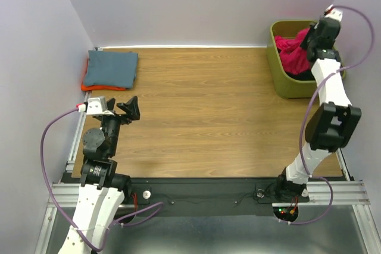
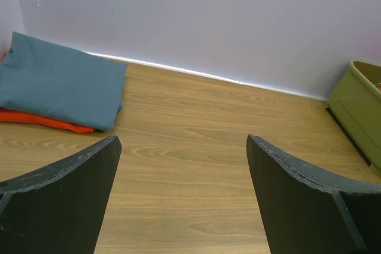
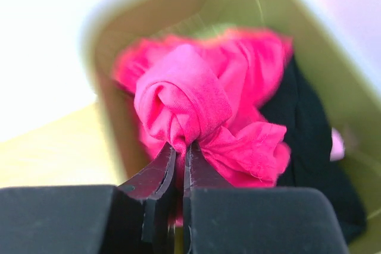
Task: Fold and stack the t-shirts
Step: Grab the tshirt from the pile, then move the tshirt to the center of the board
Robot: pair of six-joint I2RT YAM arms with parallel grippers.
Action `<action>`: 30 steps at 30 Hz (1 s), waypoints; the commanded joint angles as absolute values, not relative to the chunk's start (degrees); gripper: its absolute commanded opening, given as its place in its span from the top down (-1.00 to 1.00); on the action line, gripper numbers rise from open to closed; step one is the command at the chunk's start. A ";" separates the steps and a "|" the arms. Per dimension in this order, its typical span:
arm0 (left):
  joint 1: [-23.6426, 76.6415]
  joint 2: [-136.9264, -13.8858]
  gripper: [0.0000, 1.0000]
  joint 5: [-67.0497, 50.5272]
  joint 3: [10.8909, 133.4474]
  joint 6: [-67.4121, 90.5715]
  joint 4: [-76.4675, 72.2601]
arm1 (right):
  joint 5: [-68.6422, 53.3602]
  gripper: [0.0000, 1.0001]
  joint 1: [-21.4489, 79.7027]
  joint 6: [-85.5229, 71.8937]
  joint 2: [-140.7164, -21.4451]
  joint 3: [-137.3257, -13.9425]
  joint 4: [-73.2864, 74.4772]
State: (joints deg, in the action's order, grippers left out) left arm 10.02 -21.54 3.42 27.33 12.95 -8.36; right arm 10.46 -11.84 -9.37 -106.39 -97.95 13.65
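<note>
Top external: 2 folded shirts are stacked at the far-left corner of the bench (image 1: 208,105), the blue-grey shirt (image 1: 110,68) on top and the orange shirt (image 1: 88,87) showing as an edge beneath it. The olive bin (image 1: 278,81) sits at the far right with the pink shirt (image 1: 292,55) bunched inside. The right end effector (image 1: 306,43) reaches down into the bin, onto the pink cloth. The left end effector (image 1: 130,110) hovers over the left side of the bench, near the stack and well apart from the bin.

Left wrist: the left end effector (image 2: 183,144) is spread wide with nothing between its fingers, aimed at bare bench and the back wall. The blue-grey shirt (image 2: 59,78) and orange shirt (image 2: 41,120) lie ahead to its left. A corner of the bin (image 2: 357,105) is at far right.

Right wrist: the right end effector (image 3: 180,153) is pinched narrow on a twisted fold of the pink shirt (image 3: 184,99). The cloth sits straight ahead of the tips, and the rest of the shirt is crumpled in the bin (image 3: 333,75), so no long axis is readable. The black garment (image 3: 303,129) lies beside and under it, to the right.

Judgement: the step is pulling shirt 3 from the bin. The right arm has it, and the open bench lies toward the left arm's side. The black garment touches the pink and may drag along.
</note>
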 commanded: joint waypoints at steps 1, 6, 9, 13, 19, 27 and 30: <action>10.55 -20.04 -0.97 2.90 26.90 12.30 -11.95 | 1.95 0.99 -11.51 -8.61 -95.55 -103.71 10.28; 10.90 -19.07 -0.97 2.99 26.98 12.30 -11.87 | -5.60 0.99 -11.16 -10.45 -92.56 -105.55 10.28; 11.07 -18.81 -0.97 3.08 26.98 12.30 -11.52 | -13.24 0.99 -8.81 -14.41 -90.27 -106.61 10.20; 11.16 -18.81 -0.97 2.99 27.07 12.39 -11.69 | -17.05 0.99 -0.46 -15.99 -88.95 -108.28 10.28; 11.25 -18.98 -0.97 2.81 27.25 12.30 -11.43 | -21.53 0.99 13.69 -18.80 -92.10 -112.93 10.20; 11.25 -19.77 -0.97 2.37 27.42 12.30 -11.07 | -24.45 0.99 19.69 -21.18 -93.52 -112.62 9.76; 11.25 -20.13 -0.97 2.11 27.42 12.39 -10.99 | -17.69 0.92 19.69 -19.34 -88.87 -100.26 9.58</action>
State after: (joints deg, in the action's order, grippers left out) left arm 10.92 -19.46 3.14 27.33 12.95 -8.36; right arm -23.11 20.56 -19.77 -94.17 -110.15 12.40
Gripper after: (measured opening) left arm 0.985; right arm 0.066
